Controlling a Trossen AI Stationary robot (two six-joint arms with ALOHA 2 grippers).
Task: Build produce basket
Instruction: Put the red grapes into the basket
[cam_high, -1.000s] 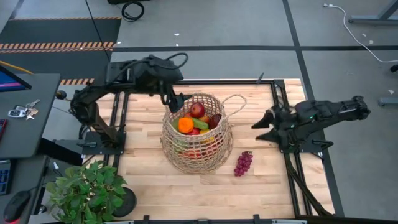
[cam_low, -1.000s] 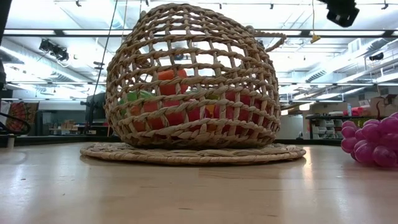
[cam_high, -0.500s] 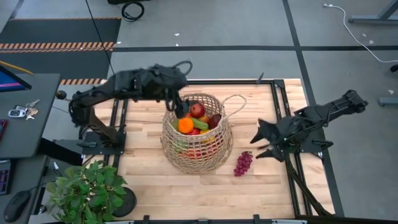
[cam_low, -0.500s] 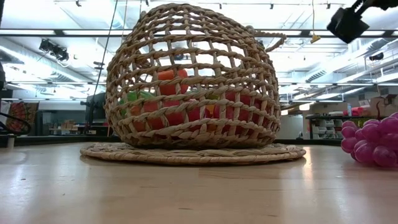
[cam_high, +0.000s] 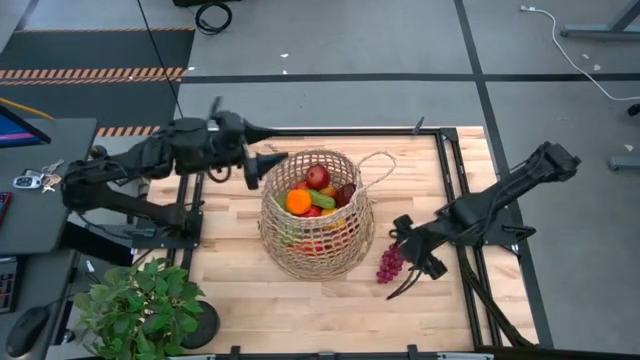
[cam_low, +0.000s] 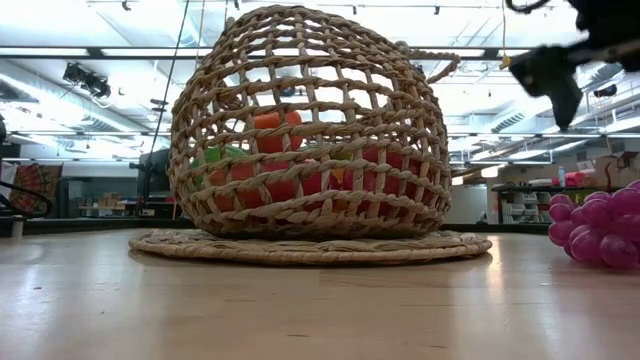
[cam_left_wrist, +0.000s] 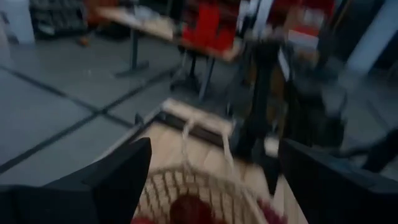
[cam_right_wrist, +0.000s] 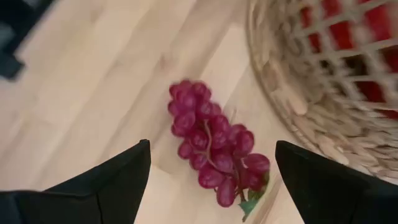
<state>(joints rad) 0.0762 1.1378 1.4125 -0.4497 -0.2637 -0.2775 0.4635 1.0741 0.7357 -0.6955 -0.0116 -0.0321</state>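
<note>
High view: basket (cam_high: 316, 215) sits mid-table holding produce (cam_high: 312, 194); grapes (cam_high: 390, 263) lie beside it under the right gripper (cam_high: 408, 262), fingers spread. Left gripper (cam_high: 258, 165) hangs spread by the rim. Low view: grapes rest on the wooden table (cam_low: 300, 310). Right wrist view: grapes lie between parted fingers (cam_right_wrist: 112, 180), untouched.

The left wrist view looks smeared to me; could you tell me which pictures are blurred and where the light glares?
Left wrist view: basket and room smeared. Right wrist view: grapes softly blurred. Low view: bright ceiling lights backlight the basket, sharp. High view: even light.
</note>
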